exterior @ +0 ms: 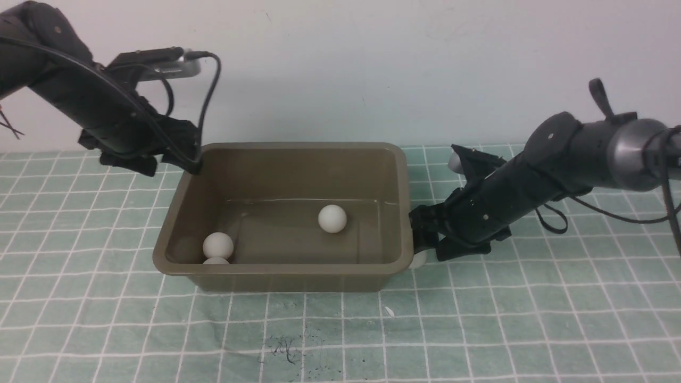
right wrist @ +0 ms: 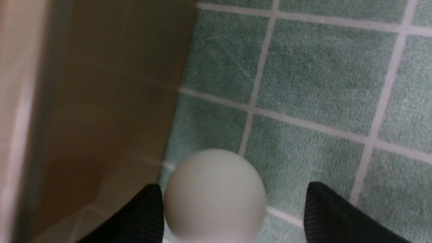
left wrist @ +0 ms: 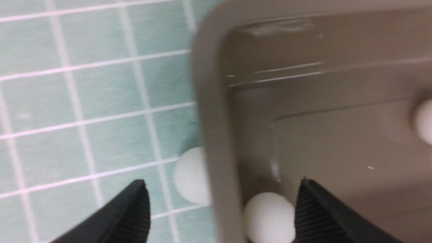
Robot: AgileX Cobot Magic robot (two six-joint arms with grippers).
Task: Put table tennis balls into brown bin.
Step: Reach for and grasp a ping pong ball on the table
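Observation:
The brown bin stands mid-table on the checked cloth. Three table tennis balls show inside it: one mid-floor and two in the near left corner, the nearer one half hidden by the rim. My left gripper hovers open over the bin's far left corner. In the left wrist view this gripper straddles the bin wall, with one ball inside and another outside on the cloth. My right gripper is low at the bin's near right corner. It stands open around a ball on the cloth.
Green cloth with a white grid covers the table. The bin's outer wall stands right beside the right gripper's ball. A pale wall runs along the back. Dark cables hang from both arms.

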